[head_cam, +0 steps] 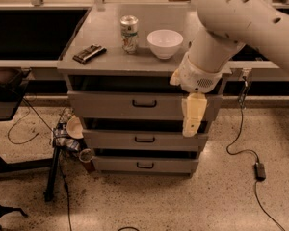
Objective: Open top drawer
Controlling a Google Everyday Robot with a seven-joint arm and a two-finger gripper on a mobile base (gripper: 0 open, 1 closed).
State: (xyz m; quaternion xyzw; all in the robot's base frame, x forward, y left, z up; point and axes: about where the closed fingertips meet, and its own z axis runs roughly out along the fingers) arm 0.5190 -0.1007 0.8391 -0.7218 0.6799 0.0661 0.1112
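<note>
Hanging over the right end of the top drawer (111,105), jaws wide open.

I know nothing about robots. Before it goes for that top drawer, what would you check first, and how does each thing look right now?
1. Handle of the top drawer in plain sight: ok.
2. Gripper at the handle: not ok; it hangs by the drawer front's right end.
3. Can and bowl upright on top: ok.
4. Floor cable off to the side of the drawers: ok.
5. Drawer open: not ok, no interior shows.
</note>
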